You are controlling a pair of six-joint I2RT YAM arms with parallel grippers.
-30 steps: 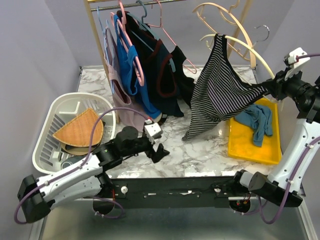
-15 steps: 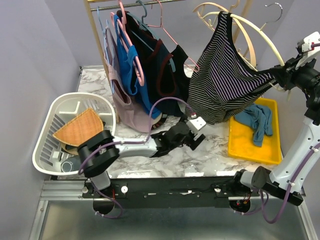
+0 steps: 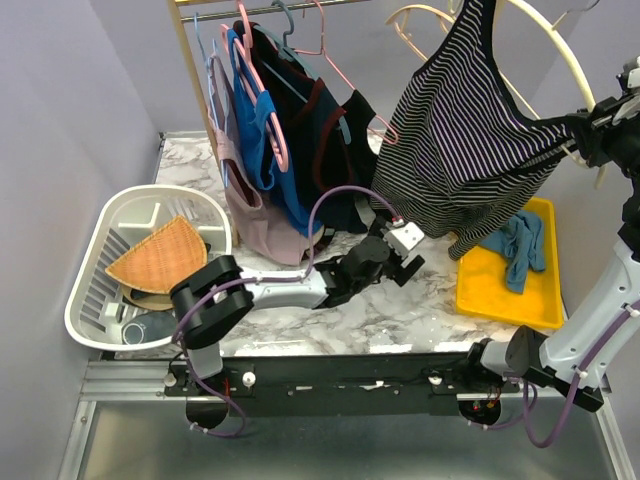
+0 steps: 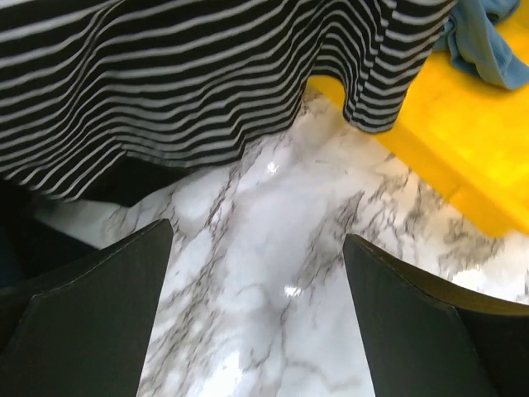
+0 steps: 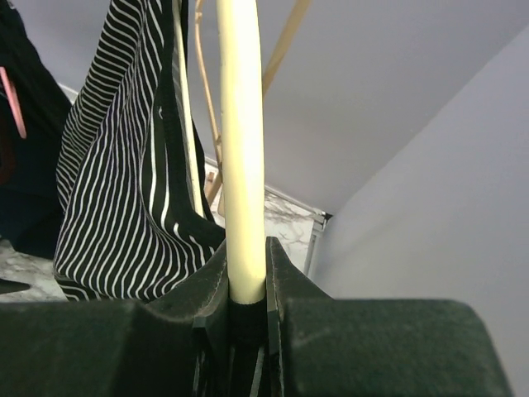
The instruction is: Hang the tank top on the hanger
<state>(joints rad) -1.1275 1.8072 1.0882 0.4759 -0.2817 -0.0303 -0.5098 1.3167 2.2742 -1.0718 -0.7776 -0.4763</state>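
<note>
The striped tank top (image 3: 470,140) hangs in the air at the upper right, draped over the cream hanger (image 3: 562,58). One black strap runs over the hanger's arch near the top of the view. My right gripper (image 3: 592,125) is shut on the hanger's lower end (image 5: 240,149), with black fabric of the top caught just below it between the jaws (image 5: 246,269). My left gripper (image 3: 405,262) stands open low over the marble table, just below the tank top's hem (image 4: 207,74), with nothing between its fingers (image 4: 99,322).
Under the tank top lies a yellow tray (image 3: 500,295) with a teal cloth (image 3: 518,245) in it. A white basket (image 3: 90,300) sits at the left. The rack at the back carries pink hangers and dark garments (image 3: 300,130).
My right gripper has lifted the hanger and tank top higher. The left arm has stretched forward and to the right, ending under the garment's hem.
</note>
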